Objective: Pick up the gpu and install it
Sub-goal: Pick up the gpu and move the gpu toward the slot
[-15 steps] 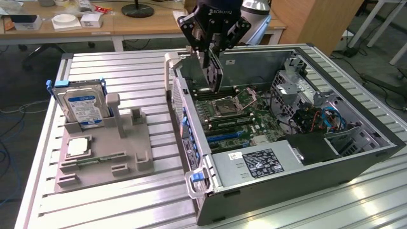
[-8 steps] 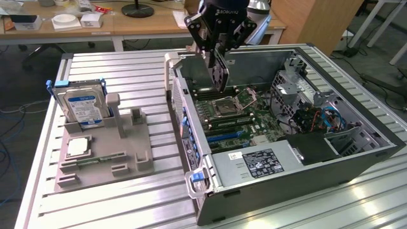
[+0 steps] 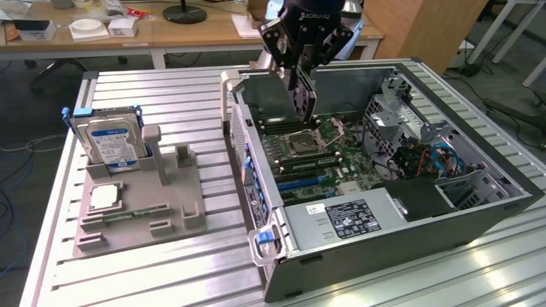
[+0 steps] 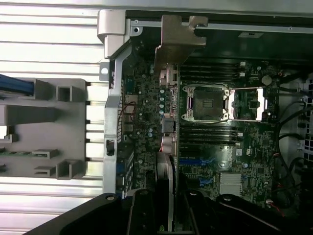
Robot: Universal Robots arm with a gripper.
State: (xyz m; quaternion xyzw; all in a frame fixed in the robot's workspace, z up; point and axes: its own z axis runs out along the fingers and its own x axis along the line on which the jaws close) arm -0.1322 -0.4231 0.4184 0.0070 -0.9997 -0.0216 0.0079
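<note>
- Exterior view: the gripper [image 3: 298, 78] pinches the gpu [image 3: 305, 102] upright, just above the motherboard [image 3: 328, 157]. The pickup is done, but the card looks not yet seated.
- Wrist view: the gripper [image 4: 167, 215] is clamped on the gpu [image 4: 168, 142], seen edge-on over the motherboard [image 4: 254, 147].

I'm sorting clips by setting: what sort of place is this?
Likely a robotics lab: a hand holding the gpu at an open computer case on a slatted metal bench, office desks behind.

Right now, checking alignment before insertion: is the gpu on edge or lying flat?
On edge: the gpu hangs upright from the gripper over the motherboard.
</note>
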